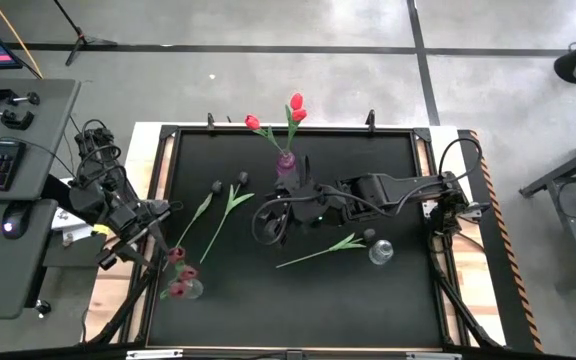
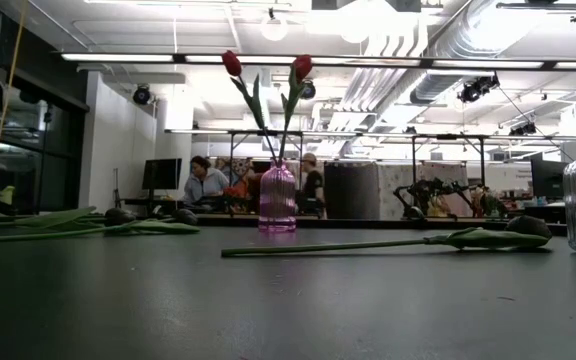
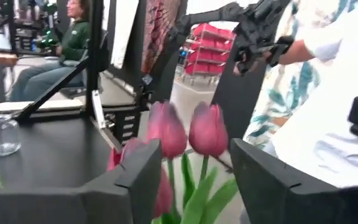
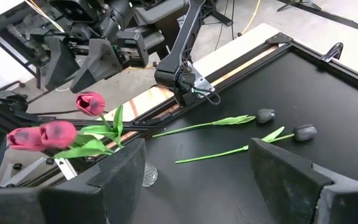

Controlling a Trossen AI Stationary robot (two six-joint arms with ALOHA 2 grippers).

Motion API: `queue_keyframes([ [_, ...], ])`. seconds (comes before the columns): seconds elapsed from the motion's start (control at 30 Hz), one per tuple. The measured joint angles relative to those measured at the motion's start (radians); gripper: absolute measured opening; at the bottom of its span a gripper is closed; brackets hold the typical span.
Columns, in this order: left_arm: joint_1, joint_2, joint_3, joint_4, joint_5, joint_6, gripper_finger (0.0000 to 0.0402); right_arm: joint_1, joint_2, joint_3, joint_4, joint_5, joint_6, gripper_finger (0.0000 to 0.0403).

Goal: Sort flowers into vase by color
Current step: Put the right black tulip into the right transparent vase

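The black table [image 1: 298,290] holds everything. The right gripper [image 1: 268,222] is out over the middle of the table, with its fingers spread wide and nothing between them. The left gripper [image 3: 194,180] is at the table's left edge, close to the pink tulips [image 1: 178,272], and its fingers are spread apart too, holding nothing.

The purple vase [image 1: 286,163] stands at the far side with three red tulips [image 1: 276,113] in it. A clear vase [image 1: 192,289] at the near left holds the three pink ones. Another clear vase [image 1: 380,252] on the right is empty.

Three dark tulips are lying flat. Two [image 1: 225,210] lie left of the middle, and one [image 1: 326,247] lies just beside the empty vase.

I think the next job is a dark tulip. It would be best to come straight down, pinch the thin stem near its middle, and lift slowly. Then tip it stem first into the empty vase, so the vase does not fall.
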State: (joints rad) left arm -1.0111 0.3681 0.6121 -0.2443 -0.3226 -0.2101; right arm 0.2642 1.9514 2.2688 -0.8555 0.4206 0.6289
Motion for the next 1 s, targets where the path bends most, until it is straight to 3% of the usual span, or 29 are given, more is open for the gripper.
queue_keyframes([
  [0.33, 0.001, -0.001, 0.0, 0.284, -0.037, 0.137, 0.0207, 0.0, 0.0, 0.0, 0.007, 0.0, 0.005, 0.0271],
  [0.4, 0.001, 0.0, 0.003, 0.328, -0.111, 0.197, 0.0206, 0.0, 0.0, 0.0, 0.008, 0.0, 0.029, 0.0271],
  [0.57, 0.013, 0.038, 0.079, 0.328, -0.409, 0.305, 0.0207, -0.023, 0.0, 0.0, -0.023, 0.055, 0.134, 0.0271],
  [0.7, 0.052, 0.092, 0.176, 0.328, -0.552, 0.335, 0.0207, -0.06, 0.0, 0.0, -0.173, 0.111, 0.253, 0.0271],
  [0.83, 0.101, 0.139, 0.284, 0.317, -0.632, 0.319, 0.0207, -0.115, -0.001, -0.021, -0.368, 0.081, 0.366, 0.0271],
  [1.0, 0.156, 0.186, 0.384, 0.295, -0.611, 0.319, 0.0207, -0.187, 0.0, -0.133, -0.466, -0.074, 0.291, 0.0271],
])
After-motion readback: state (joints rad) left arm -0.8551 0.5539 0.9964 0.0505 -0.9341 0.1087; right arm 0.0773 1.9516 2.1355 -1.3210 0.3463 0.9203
